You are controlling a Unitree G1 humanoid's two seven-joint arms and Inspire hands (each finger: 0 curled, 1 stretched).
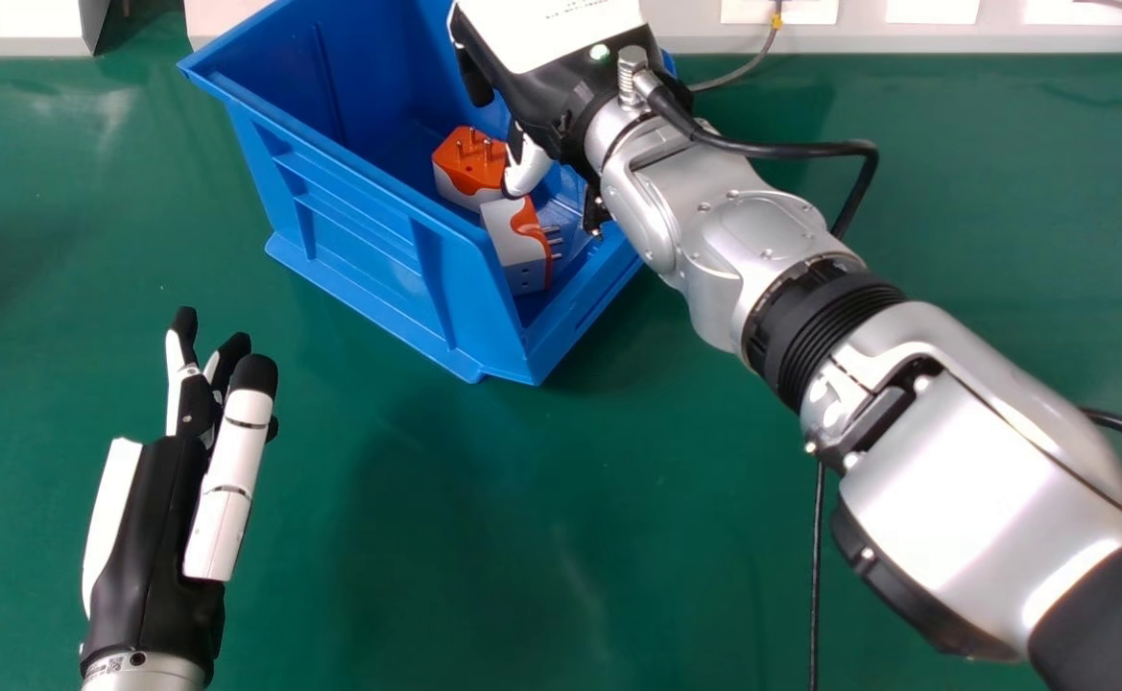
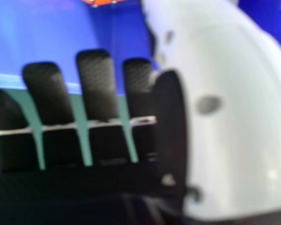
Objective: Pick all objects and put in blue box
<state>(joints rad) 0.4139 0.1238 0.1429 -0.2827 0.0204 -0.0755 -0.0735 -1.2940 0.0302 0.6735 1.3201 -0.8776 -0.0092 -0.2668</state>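
The blue box (image 1: 369, 226) stands at the top middle of the head view. Inside it lie two orange and white plug adapters: one (image 1: 469, 165) has its prongs upward, and the other (image 1: 519, 245), nearer the front corner, has its prongs sideways. My right hand (image 1: 546, 106) is over the box's right side, its thumb close beside the adapters. In the right hand view, the right hand (image 2: 98, 89) is barely open, with its fingers extended and nothing between them and the thumb. My left hand (image 1: 172, 499) is open at the lower left, apart from the box.
The green table (image 1: 522, 518) extends around the box. A black cable (image 1: 816, 576) hangs by the right arm, and another cable runs behind the box. White and grey equipment (image 1: 906, 29) lines the table's far edge.
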